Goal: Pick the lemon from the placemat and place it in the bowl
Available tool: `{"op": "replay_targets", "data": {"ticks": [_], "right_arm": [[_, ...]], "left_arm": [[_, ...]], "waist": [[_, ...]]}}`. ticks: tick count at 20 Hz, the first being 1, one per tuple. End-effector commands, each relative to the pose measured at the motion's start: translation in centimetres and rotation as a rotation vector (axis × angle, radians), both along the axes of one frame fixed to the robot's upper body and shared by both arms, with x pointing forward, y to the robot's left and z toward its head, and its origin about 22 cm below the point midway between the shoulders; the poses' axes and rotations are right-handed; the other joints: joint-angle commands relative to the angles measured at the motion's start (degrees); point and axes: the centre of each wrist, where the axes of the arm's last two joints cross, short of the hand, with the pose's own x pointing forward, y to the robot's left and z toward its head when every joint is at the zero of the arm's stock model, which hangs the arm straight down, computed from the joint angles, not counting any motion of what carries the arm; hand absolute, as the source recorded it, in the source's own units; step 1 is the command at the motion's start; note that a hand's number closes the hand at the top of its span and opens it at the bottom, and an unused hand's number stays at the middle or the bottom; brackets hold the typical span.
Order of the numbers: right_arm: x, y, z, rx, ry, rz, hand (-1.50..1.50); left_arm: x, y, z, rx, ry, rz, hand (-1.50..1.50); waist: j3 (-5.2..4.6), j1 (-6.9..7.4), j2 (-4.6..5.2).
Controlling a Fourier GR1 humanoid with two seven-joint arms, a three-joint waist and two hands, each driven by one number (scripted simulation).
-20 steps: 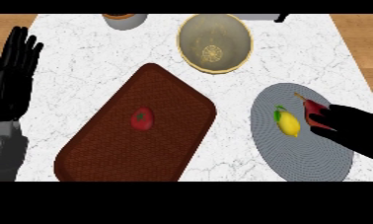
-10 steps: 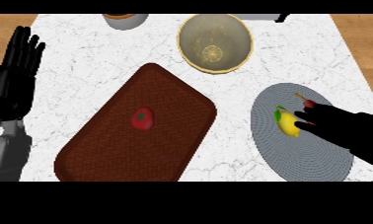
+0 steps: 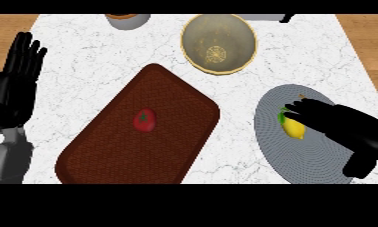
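Note:
A yellow lemon (image 3: 294, 129) with a green leaf end lies on a round grey placemat (image 3: 295, 163) at the right. My right hand (image 3: 336, 123) comes in from the lower right. Its fingers (image 3: 301, 107) reach over the lemon's far side and bend slightly at the tips. Most of the lemon still shows, and the thumb stays apart at the lower right. The tan bowl (image 3: 221, 36) with a pale rim stands at the top centre and holds nothing. At the left edge my left hand (image 3: 18, 83) rests open, fingers up.
A dark brown rectangular mat (image 3: 170, 106) lies slanted in the middle, with a red tomato (image 3: 144, 120) on it. A small grey bowl (image 3: 127, 19) sits at the top left edge. A grey object (image 3: 269, 17) shows at the top right. White marble counter lies between mat and bowl.
My right hand has moved up and left across the grey placemat until its fingers cover the lemon's far side. The lemon has not moved. The left hand stays resting.

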Motion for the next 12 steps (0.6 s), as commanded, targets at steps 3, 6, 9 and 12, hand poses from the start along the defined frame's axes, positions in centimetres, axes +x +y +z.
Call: {"op": "replay_targets", "data": {"ticks": [3,6,9,12], "right_arm": [[1.8,-0.1,-2.1,0.041,0.005,0.021,-1.50],[2.8,-1.3,-1.7,0.040,0.021,0.056,-1.50],[2.5,-0.4,-3.2,0.032,-0.002,0.083,-1.50],[1.5,0.5,-1.6,0.017,0.006,0.074,-1.50]], "left_arm": [[1.2,-1.8,-0.1,-0.016,0.004,-0.008,0.00],[-1.0,0.4,1.1,-0.009,-0.001,-0.001,0.00],[0.0,-0.7,0.5,-0.011,0.009,0.015,0.00],[0.1,1.7,1.0,-0.008,-0.003,-0.012,0.00]], "waist": [[0.00,-0.33,-0.01],[0.00,-0.01,-0.07],[0.00,-0.27,-0.05],[-0.03,-0.51,-0.13]]}}
